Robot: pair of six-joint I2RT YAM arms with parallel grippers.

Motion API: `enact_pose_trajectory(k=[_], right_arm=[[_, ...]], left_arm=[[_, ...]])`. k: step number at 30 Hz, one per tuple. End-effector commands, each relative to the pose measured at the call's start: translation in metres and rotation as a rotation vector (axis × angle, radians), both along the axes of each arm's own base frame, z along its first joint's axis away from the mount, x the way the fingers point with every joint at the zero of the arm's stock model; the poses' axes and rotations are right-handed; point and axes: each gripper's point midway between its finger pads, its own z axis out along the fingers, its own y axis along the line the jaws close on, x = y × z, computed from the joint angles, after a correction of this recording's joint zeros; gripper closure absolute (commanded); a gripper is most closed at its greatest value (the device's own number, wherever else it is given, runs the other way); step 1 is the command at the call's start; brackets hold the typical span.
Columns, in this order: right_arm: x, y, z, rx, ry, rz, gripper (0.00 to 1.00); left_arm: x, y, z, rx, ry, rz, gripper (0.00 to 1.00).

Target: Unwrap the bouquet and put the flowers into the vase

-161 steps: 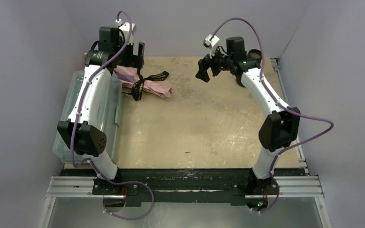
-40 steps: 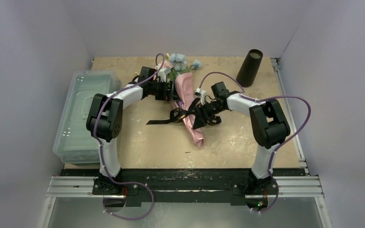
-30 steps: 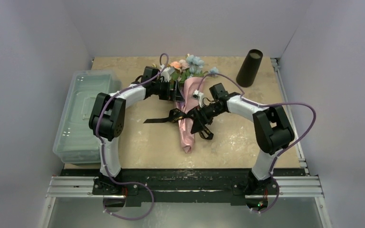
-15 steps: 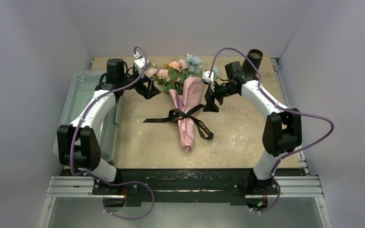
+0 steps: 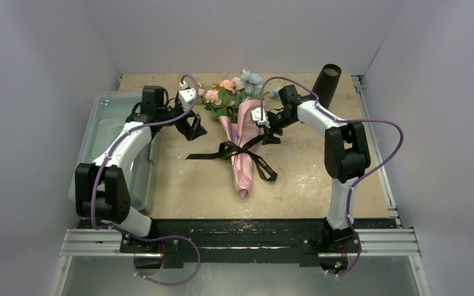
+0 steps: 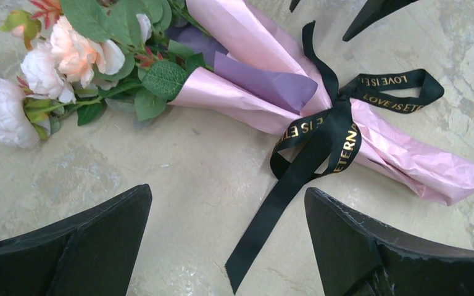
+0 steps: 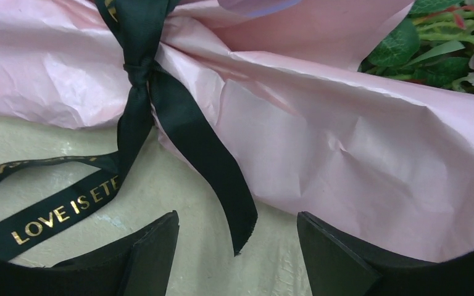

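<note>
Right fingers (image 7: 142, 253) neared ribbon (image 7: 179, 123) reading "LOVE IS ETE".

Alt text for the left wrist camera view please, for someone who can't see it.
A bouquet of pink, peach and white artificial flowers, wrapped in pink and lilac paper and tied with a black gold-lettered ribbon, lies on a mottled beige table. At the bottom edge, the left gripper, black fingers wide open, holds nothing.

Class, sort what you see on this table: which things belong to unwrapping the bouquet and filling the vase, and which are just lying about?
Belong to the job:
- bouquet of artificial flowers wrapped in pink paper
- black gold-lettered ribbon tied round it
- tall matte black cylindrical vase

Just lying about:
- clear plastic lidded bin at the left edge
</note>
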Motion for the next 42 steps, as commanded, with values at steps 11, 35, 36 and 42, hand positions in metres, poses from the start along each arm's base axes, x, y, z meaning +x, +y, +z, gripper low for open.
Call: enact_pose_trajectory(k=[11, 35, 36, 42], right_arm=[[0.012, 0.01, -0.024, -0.078, -0.108, 0.081, 0.44], [0.001, 0.017, 0.011, -0.01, -0.069, -0.035, 1.0], [0.001, 0.016, 0.011, -0.012, -0.069, -0.037, 1.0], [-0.001, 0.013, 0.007, -0.011, -0.056, -0.046, 1.0]], left_arm=[[-0.01, 0.009, -0.012, 0.082, -0.049, -0.02, 0.05], [-0.068, -0.043, -0.098, 0.37, -0.247, -0.471, 0.27], [-0.067, -0.046, -0.101, 0.377, -0.25, -0.485, 0.29], [-0.058, -0.053, -0.123, 0.397, -0.236, -0.505, 0.36]])
